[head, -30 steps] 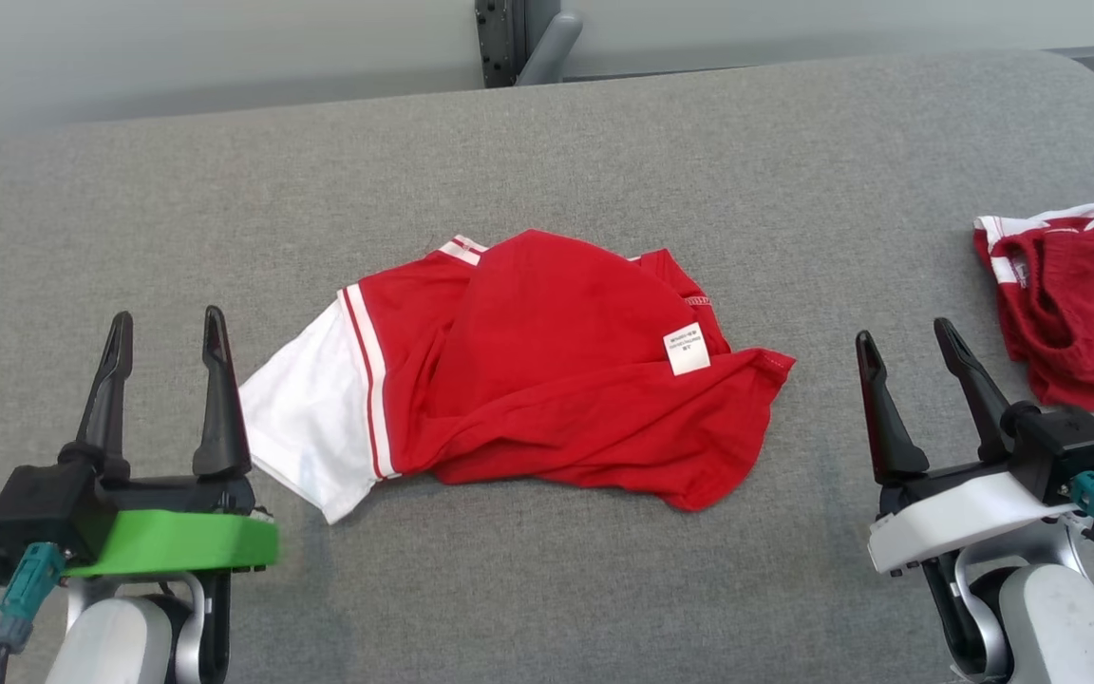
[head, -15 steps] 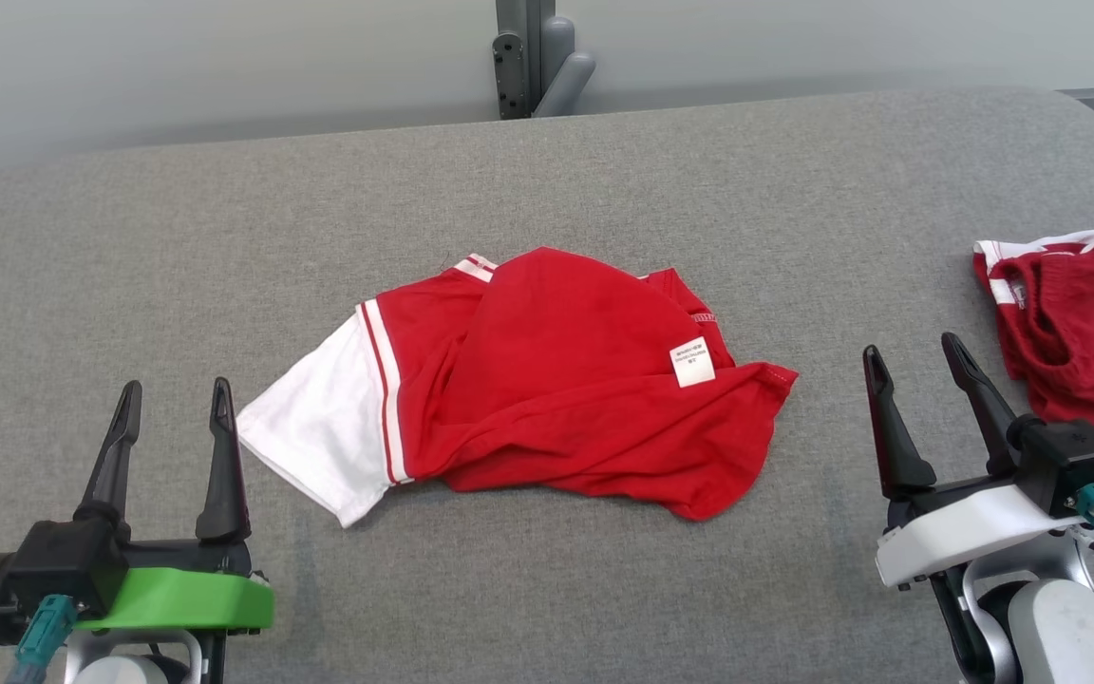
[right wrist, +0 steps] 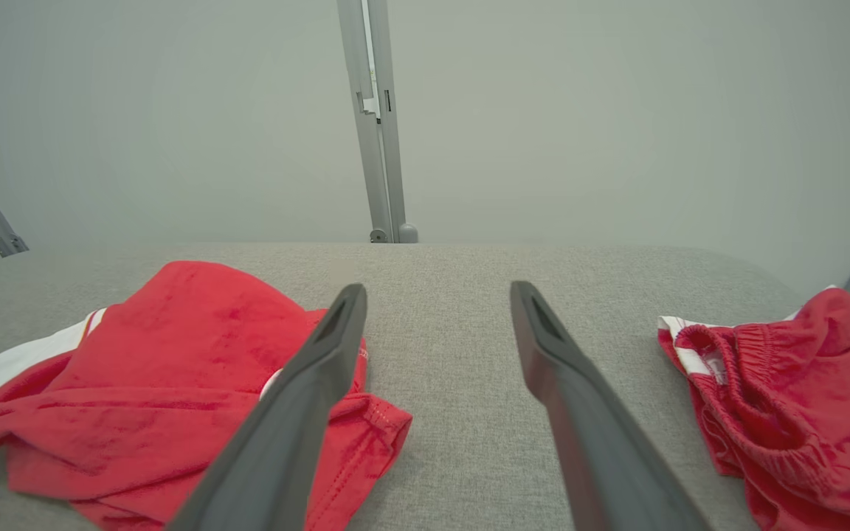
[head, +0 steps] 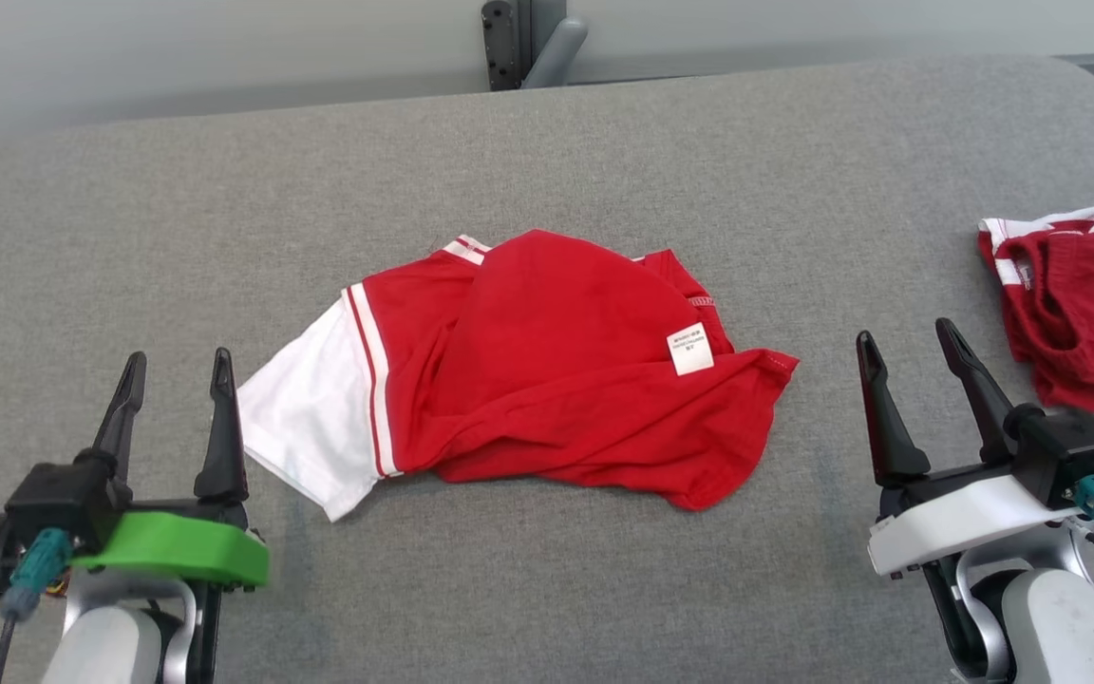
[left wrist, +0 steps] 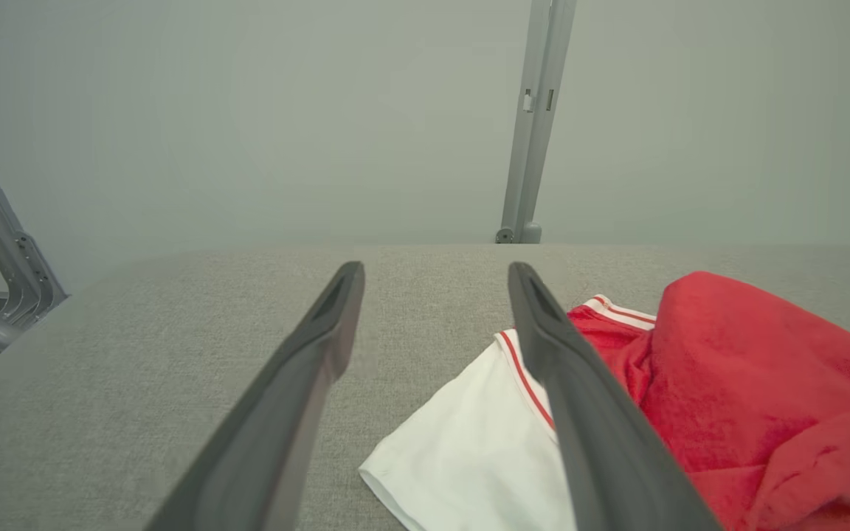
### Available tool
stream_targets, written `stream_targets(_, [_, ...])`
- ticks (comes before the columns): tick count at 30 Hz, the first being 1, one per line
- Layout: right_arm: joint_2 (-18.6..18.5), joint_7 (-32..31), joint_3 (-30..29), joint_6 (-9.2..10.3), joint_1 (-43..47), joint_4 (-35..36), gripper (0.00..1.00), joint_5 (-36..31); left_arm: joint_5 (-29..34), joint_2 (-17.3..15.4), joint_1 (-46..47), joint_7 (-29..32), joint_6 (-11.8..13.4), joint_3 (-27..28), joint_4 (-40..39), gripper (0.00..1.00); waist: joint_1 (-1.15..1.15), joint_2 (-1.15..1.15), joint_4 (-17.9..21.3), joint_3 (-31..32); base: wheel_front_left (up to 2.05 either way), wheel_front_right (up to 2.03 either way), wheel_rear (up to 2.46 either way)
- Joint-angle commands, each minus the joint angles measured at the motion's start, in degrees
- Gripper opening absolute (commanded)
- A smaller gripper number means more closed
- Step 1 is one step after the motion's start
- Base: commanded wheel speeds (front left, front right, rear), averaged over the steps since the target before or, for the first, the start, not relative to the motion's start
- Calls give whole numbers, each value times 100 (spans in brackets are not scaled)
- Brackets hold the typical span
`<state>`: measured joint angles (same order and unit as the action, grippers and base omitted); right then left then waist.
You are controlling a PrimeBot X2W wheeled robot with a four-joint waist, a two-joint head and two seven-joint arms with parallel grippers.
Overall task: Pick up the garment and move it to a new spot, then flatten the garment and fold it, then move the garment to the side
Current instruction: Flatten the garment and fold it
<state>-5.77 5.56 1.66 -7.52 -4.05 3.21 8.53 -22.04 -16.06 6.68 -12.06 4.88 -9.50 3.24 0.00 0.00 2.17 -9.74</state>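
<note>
The garment point(head: 547, 370), a crumpled red shirt with one white sleeve point(head: 305, 432), lies at the centre of the grey worktop point(head: 604, 161). The left gripper point(head: 177, 357) stands at 8 o'clock from it, with its fingers point(head: 222, 427) spread and empty, close beside the sleeve. The right gripper point(head: 903, 332) stands at 4 o'clock, with its fingers spread and empty, clear of the red hem. A second red garment point(head: 1079, 304) lies at 3 o'clock, at the frame edge of the head view.
</note>
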Motion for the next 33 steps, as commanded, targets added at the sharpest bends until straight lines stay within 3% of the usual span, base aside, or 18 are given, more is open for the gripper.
stream_targets(1, [7, 24, 35, 6, -122, 17, 100, 11, -142, -31, 238, 168, -111, -17, 292, 100, 0, 0, 85, -296, 0, 0, 0])
stream_targets(11, [72, 206, 139, 6, -360, -195, 100, 77, -733, -38, 1032, 601, -590, 97, 2150, 100, 0, 0, 381, -838, 0, 0, 0])
stream_targets(23, [107, 326, 123, 6, -471, -379, 100, 90, -1038, 53, 1160, 643, -697, 185, 3140, 100, 0, 0, 494, -951, 0, 0, 0])
stream_targets(24, [102, 330, 117, 6, -470, -388, 100, 85, -1089, 76, 1150, 681, -717, 185, 3199, 96, 0, 0, 510, -952, 0, 0, 0])
stream_targets(26, [84, 332, 106, 6, -457, -404, 100, 95, -1123, 98, 1088, 714, -761, 152, 3264, 0, 0, 0, 533, -952, 0, 0, 0])
stream_targets(33, [-23, 234, 352, 6, -434, -513, 100, 234, -1172, 231, 974, 619, -801, 61, 3194, 0, 0, 0, 434, -1062, 0, 0, 0])
